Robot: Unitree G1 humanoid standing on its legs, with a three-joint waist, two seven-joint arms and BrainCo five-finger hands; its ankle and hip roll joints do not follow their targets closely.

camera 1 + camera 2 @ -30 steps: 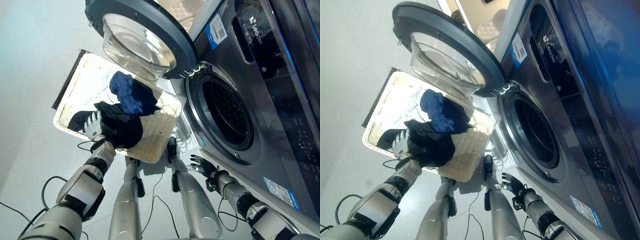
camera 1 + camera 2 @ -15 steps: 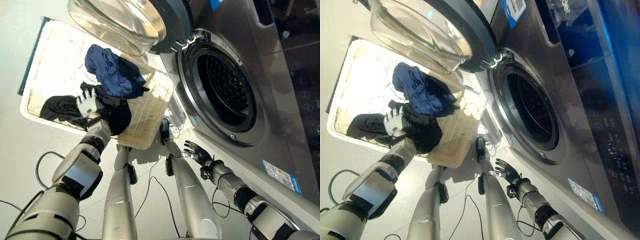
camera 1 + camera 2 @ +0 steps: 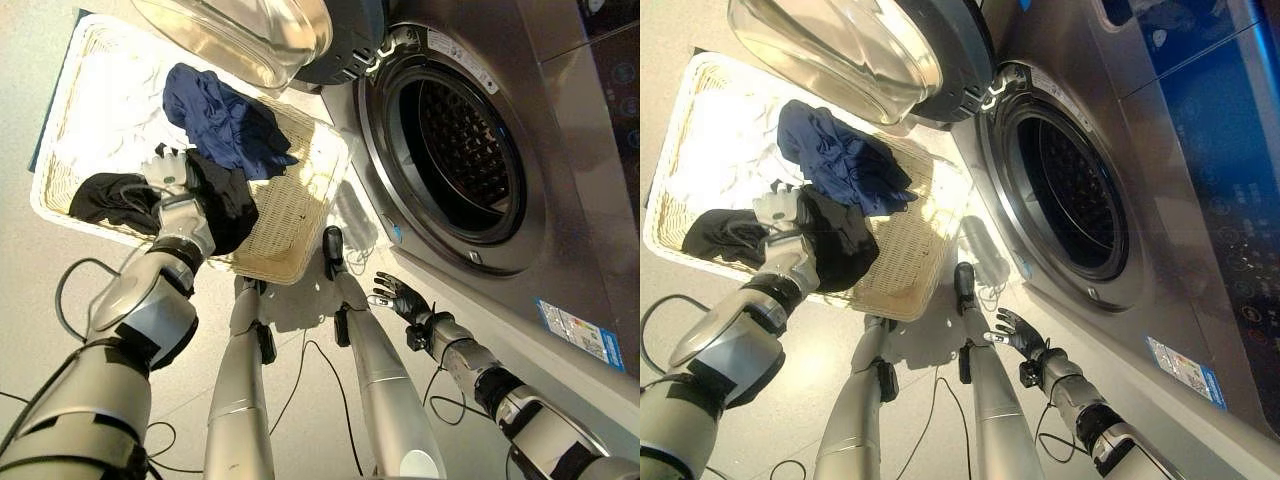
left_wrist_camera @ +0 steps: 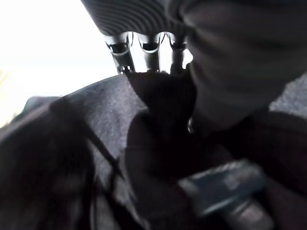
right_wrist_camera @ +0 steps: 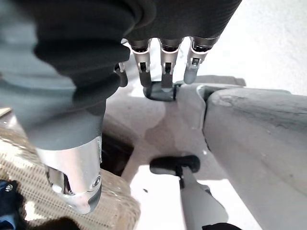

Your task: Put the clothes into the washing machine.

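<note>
A pale wicker basket [image 3: 292,262] lies on the floor left of the washing machine. In it are a blue garment [image 3: 222,118] and, nearer me, a black garment [image 3: 228,208]. My left hand [image 3: 168,186] rests on the black garment, and in the left wrist view its fingers [image 4: 149,47] sink into a bunched fold of the dark cloth [image 4: 158,110] opposite the thumb. The washing machine's drum [image 3: 455,150] is open and dark inside. My right hand [image 3: 402,298] hovers low by the machine's base, fingers [image 5: 165,67] straight and holding nothing.
The machine's round glass door [image 3: 250,35] hangs open over the basket's far end. The grey front panel [image 3: 570,250] of the machine fills the right side. Pale floor [image 3: 40,290] spreads around the basket.
The camera has tilted down and closer, shifting the whole picture. My left hand has stayed on the black garment and my right hand has kept its place by the machine's base.
</note>
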